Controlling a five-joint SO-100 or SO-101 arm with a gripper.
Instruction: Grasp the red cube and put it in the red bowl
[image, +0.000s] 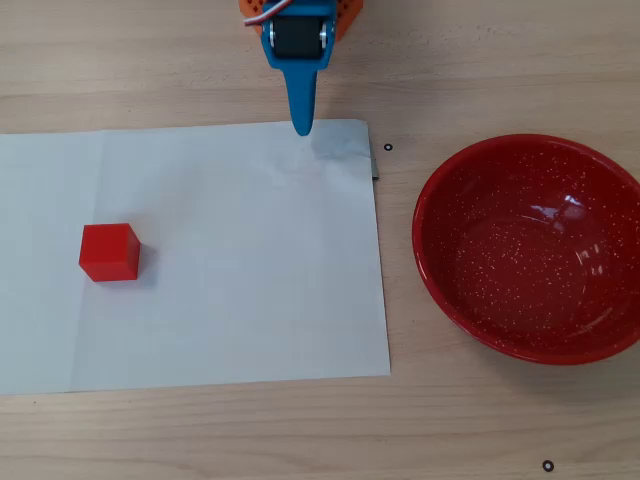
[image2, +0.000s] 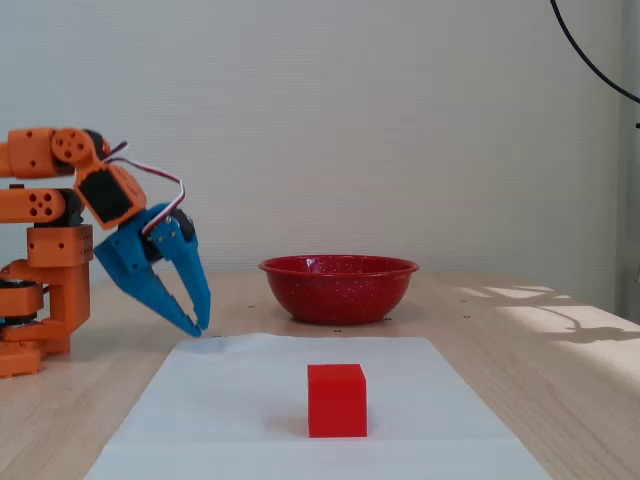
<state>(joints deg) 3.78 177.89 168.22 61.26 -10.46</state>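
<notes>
The red cube (image: 110, 251) sits on the left part of a white paper sheet in the overhead view; in the fixed view the cube (image2: 337, 400) stands nearest the camera. Off the sheet, at the right of the overhead view, rests the large speckled red bowl (image: 432, 236), seen at the back in the fixed view (image2: 338, 292), with nothing inside. My blue gripper (image: 302, 128) points down at the sheet's far edge, its fingertips together and holding nothing. In the fixed view the gripper (image2: 198, 328) hangs just above the table, far from cube and bowl.
The white paper sheet (image: 240, 270) covers the left and middle of the wooden table. My orange arm base (image2: 45, 280) stands at the left in the fixed view. A black cable (image2: 590, 60) hangs at the upper right.
</notes>
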